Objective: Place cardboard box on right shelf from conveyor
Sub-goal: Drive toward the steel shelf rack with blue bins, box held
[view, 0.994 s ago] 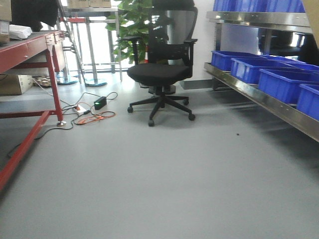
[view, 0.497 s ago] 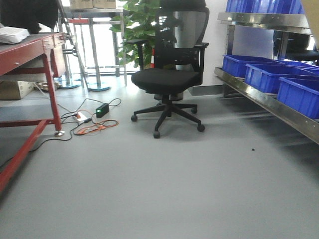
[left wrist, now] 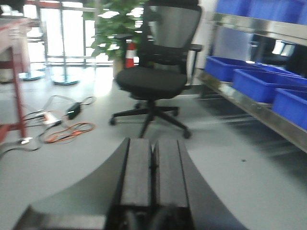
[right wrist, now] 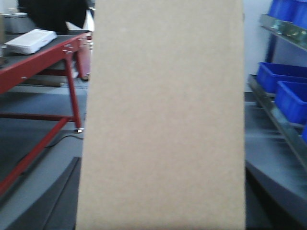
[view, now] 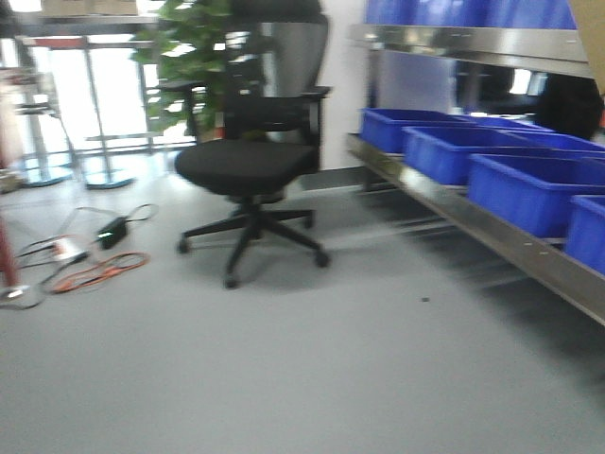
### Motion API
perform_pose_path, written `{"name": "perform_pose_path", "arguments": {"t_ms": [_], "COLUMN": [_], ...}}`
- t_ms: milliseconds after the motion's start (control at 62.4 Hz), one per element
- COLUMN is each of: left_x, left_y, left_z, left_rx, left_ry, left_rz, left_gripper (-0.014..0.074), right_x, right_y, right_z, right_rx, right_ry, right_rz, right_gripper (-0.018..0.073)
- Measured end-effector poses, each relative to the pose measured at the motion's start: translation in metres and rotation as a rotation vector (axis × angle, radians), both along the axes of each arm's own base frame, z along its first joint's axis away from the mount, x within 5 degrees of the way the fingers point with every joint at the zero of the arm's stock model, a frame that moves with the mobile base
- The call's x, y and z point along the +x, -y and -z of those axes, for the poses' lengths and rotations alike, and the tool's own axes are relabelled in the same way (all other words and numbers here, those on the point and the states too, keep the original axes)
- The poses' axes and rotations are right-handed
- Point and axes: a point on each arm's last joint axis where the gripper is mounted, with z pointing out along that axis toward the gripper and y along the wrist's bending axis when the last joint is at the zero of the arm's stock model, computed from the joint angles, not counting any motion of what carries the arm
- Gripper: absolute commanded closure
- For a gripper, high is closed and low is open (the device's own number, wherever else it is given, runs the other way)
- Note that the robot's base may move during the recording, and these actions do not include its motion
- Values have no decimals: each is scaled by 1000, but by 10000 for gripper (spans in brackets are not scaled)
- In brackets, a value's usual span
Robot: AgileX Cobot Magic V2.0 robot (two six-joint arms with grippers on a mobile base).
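A plain tan cardboard box (right wrist: 163,115) fills the middle of the right wrist view, upright, with my right gripper (right wrist: 162,191) shut on it; dark fingers (right wrist: 48,201) show at both its lower sides. A sliver of the box (view: 596,43) shows at the front view's top right. The right shelf (view: 492,236), shiny steel, runs along the right wall (left wrist: 249,108). The red-framed conveyor (right wrist: 38,64) stands behind at the left. My left gripper (left wrist: 153,141) is shut on nothing, held over the floor.
A black office chair (view: 248,165) stands on the grey floor ahead, left of the shelf. Blue bins (view: 529,189) line the shelf, with an upper steel shelf (view: 473,40) above. Cables and a power strip (view: 95,270) lie on the floor at left.
The front view has swung right: the chair slid left in frame, the red-framed table left the view, and the shelf with blue bins now takes more of the right side.
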Motion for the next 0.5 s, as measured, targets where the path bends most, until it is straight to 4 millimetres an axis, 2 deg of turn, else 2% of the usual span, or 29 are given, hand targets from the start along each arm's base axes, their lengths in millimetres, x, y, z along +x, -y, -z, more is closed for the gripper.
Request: {"name": "perform_pose_path", "arguments": {"t_ms": [497], "left_x": [0], "left_y": [0], "left_z": [0], "left_rx": [0], "left_ry": [0], "left_rz": [0], "left_gripper": [715], "right_x": [0], "right_y": [0], "right_z": [0], "right_rx": [0], "right_ry": [0], "right_rz": [0], "right_gripper": [399]}}
